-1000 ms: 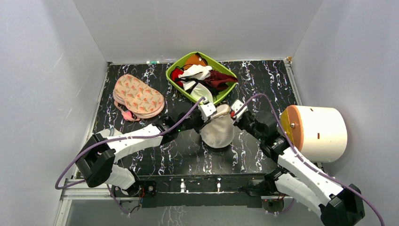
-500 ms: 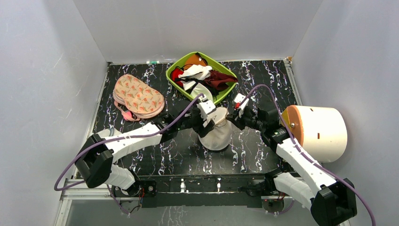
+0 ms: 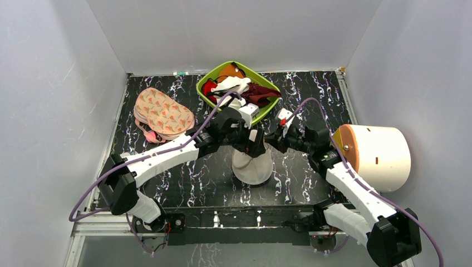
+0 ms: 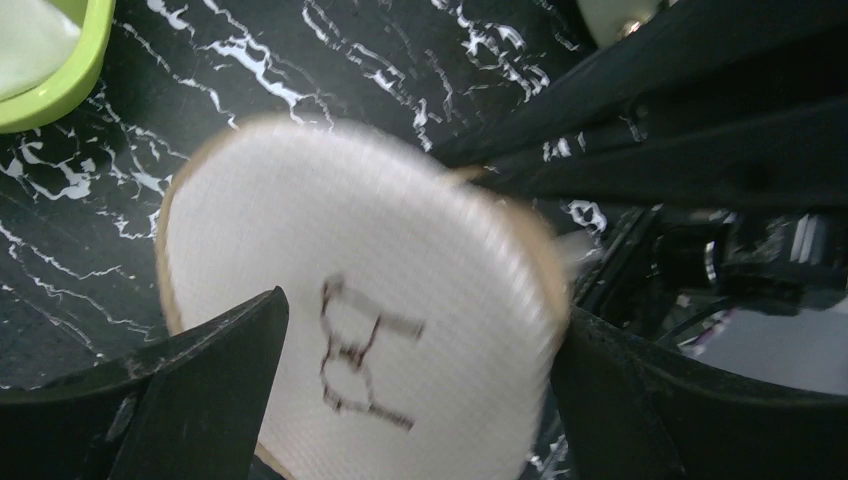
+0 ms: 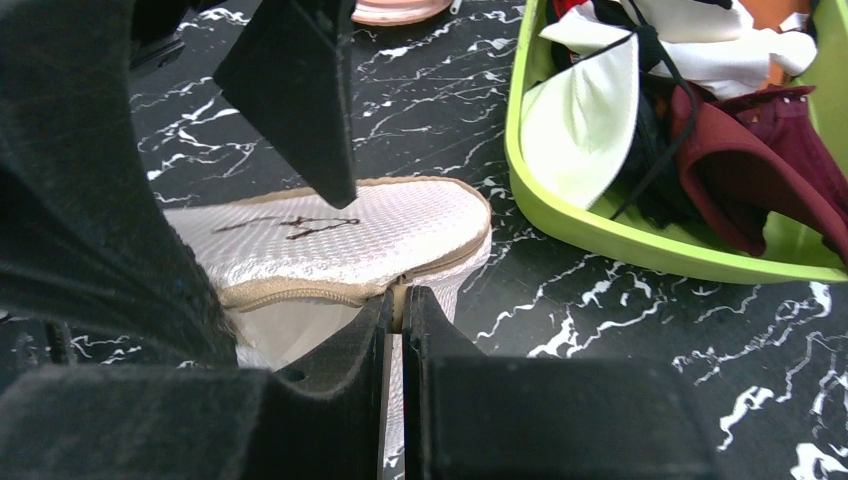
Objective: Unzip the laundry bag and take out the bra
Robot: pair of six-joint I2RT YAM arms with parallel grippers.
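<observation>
Hovering just above the laundry bag (image 3: 253,167), the left hand (image 3: 250,146) has its two black fingers spread wide, one to each side of the round mesh lid and touching nothing. In the left wrist view the black glasses-like mark (image 4: 355,350) on the lid sits between those fingers. The right hand (image 5: 398,300) reaches in from the other side, its fingers pressed together and pinching the tan zip edge of the bag at the rim directly in front of it. The bag rests on the black marbled counter (image 3: 300,172) between the two hands; how far its zip is open cannot be told. Beyond both hands stands a green bin (image 3: 207,94) heaped with garments. A peach printed case (image 3: 164,114) lies well off to the left hand's outer side, and a white cylinder (image 3: 378,158) sits beside the right arm.
</observation>
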